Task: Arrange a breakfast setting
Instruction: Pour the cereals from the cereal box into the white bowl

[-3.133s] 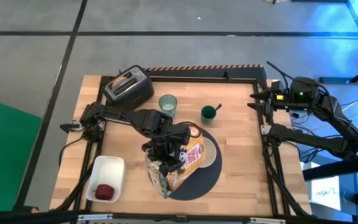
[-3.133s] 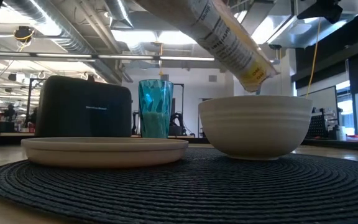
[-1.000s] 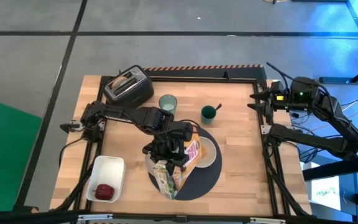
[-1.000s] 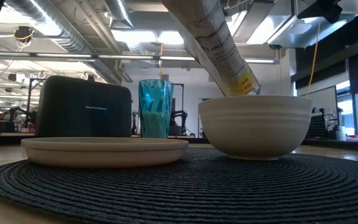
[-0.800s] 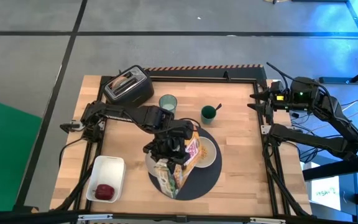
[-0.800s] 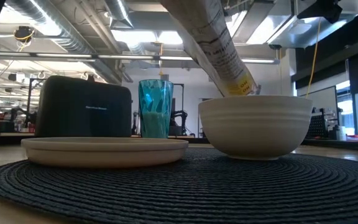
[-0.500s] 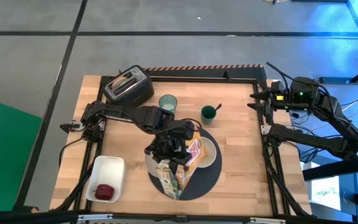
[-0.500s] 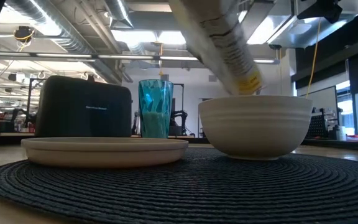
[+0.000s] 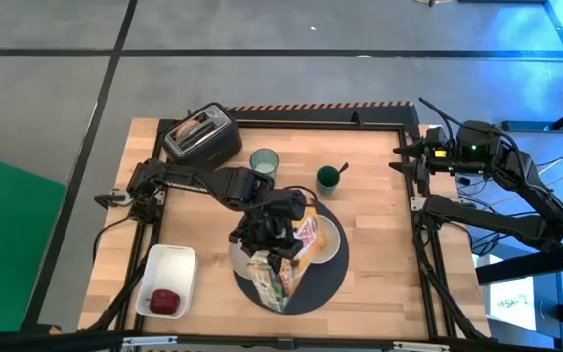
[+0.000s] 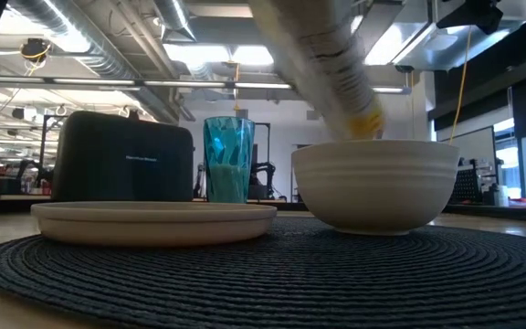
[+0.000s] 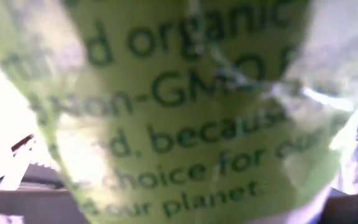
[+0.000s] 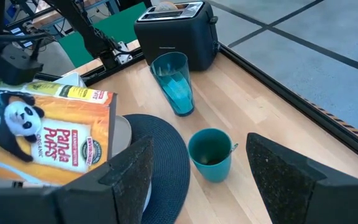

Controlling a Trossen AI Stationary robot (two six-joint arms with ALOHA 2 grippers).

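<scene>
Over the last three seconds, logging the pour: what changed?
The left gripper has tipped the yellow-and-green cereal box steeper, its mouth lower over the white ribbed bowl. The beige plate, bluish glass, black toaster and right gripper stayed put.

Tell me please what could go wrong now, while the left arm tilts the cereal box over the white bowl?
The left gripper holds the orange and green cardboard cereal box tilted, its open end over the white ceramic bowl. Cereal may overshoot onto the round dark-grey woven mat. The box end sits close to the bowl rim and might knock it. The pale beige plate lies beside the bowl, so spilled cereal could land there.
</scene>
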